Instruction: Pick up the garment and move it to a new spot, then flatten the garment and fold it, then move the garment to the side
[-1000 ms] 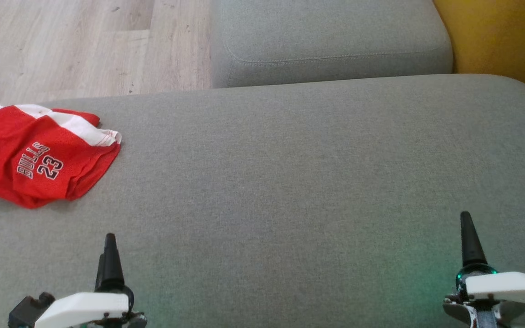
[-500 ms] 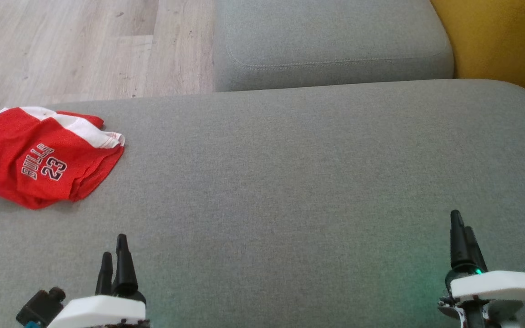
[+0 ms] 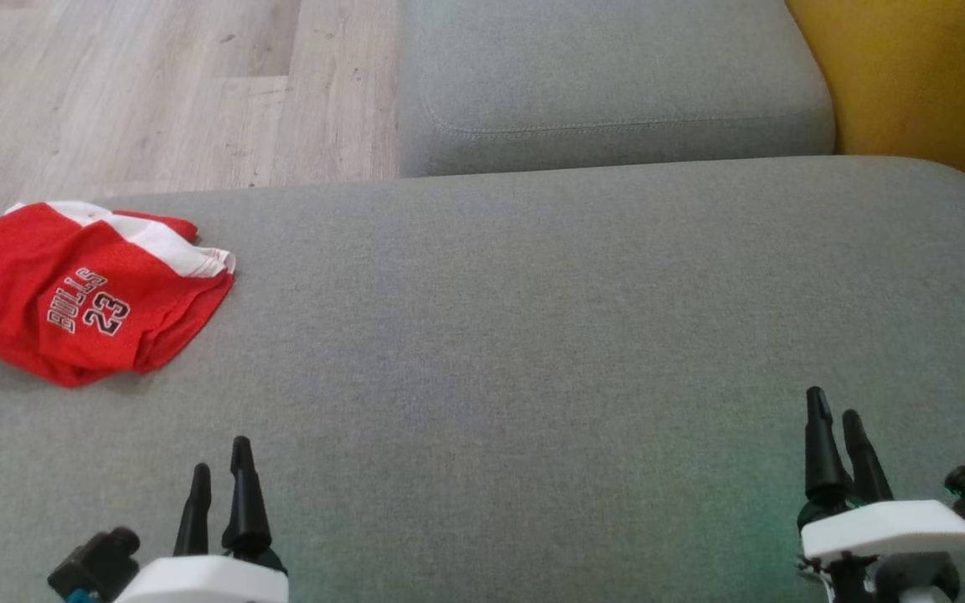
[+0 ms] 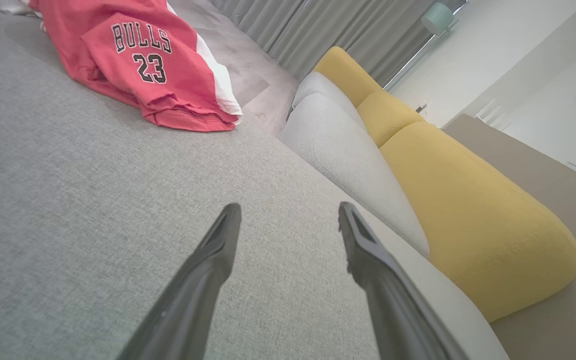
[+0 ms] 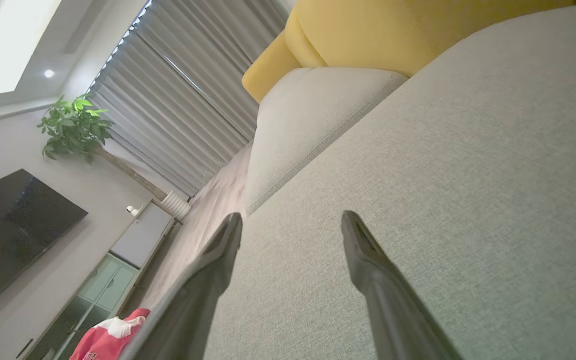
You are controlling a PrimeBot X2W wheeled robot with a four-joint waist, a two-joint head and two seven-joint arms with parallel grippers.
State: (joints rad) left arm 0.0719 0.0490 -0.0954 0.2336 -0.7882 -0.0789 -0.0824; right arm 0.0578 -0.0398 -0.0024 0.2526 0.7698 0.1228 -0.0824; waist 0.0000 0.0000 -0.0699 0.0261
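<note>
The garment (image 3: 85, 301) is a red jersey with a white band and "BULLS 23" print, lying crumpled at the far left of the grey sofa seat (image 3: 533, 335). The left wrist view shows the garment (image 4: 143, 65) at its upper left, and the right wrist view catches a bit of the garment (image 5: 105, 340) at the bottom left. My left gripper (image 3: 221, 473) stands open near the front left, well short of the jersey, with nothing between its fingers. At the front right my right gripper (image 3: 834, 423) is open too and holds nothing.
A second grey cushion (image 3: 608, 75) lies beyond the seat. A yellow cushion (image 3: 918, 75) stands at the far right. Pale wooden floor (image 3: 139, 92) shows past the seat's far left edge. The broad seat between the grippers is bare fabric.
The head view has shifted a little, so the whole picture sits lower and to the right. Both grippers have turned at the wrist, so each now shows two fingers side by side.
</note>
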